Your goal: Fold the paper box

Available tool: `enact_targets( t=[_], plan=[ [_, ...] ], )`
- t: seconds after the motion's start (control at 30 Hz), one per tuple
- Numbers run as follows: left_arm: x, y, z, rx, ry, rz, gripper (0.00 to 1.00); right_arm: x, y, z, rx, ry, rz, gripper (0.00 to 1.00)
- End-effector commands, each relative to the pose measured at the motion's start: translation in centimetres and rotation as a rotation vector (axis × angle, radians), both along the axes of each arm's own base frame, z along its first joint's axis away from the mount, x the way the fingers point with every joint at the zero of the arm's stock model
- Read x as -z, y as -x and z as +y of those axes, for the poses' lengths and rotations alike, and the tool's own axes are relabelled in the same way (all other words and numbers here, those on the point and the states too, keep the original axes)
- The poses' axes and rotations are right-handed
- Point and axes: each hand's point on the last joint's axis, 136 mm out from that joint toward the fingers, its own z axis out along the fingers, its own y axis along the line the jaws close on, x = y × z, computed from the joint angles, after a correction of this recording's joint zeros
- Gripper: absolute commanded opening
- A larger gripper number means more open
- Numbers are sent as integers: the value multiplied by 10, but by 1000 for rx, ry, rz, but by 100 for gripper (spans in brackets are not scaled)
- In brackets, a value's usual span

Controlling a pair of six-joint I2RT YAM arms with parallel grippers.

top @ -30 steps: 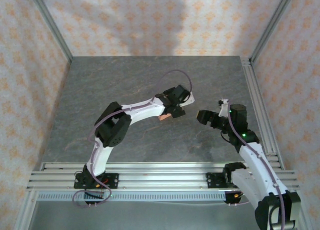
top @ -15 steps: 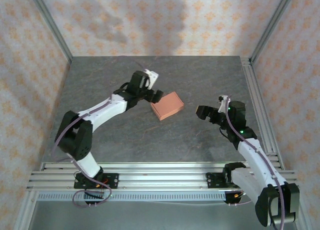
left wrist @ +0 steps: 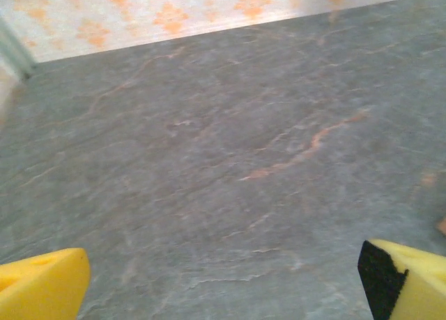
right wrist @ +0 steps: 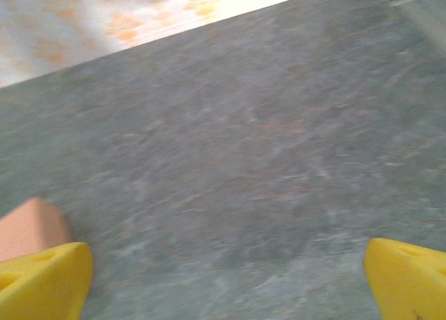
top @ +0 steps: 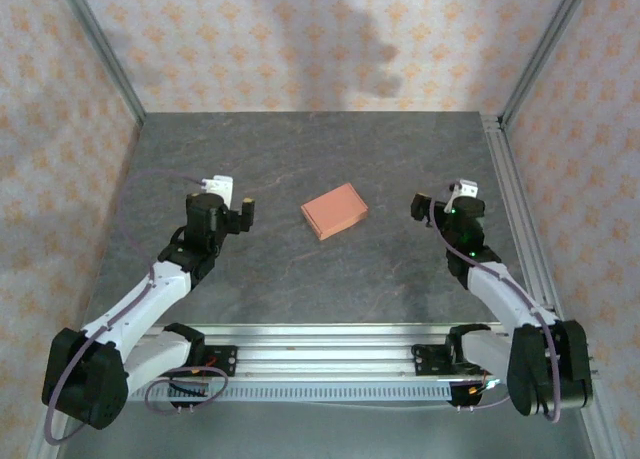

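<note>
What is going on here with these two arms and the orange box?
The paper box lies on the table as a small closed box, so the folding looks done. Nothing touches it. The left gripper and the right gripper are both open and empty, one on each side of the box, apart from it.

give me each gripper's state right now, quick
Left gripper: open, holding nothing.
Right gripper: open, holding nothing.
The box lies apart from both.
</note>
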Motion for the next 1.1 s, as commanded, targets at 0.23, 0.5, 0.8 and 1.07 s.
enact_targets(
  t=[0.23, 0.5, 0.8, 1.07],
  plan=[
    [34, -27, 41, -104, 3, -114, 100, 19, -27, -49, 183, 137, -146, 99],
    [76, -46, 54, -127, 72, -88, 100, 48, -41, -44, 102, 69, -126, 99],
    [81, -51, 63, -159, 89, -57, 100, 51, -44, -49, 125, 77, -91, 99],
    [80, -52, 63, -159, 89, -60, 100, 51, -44, -49, 125, 77, -92, 99]
  ],
)
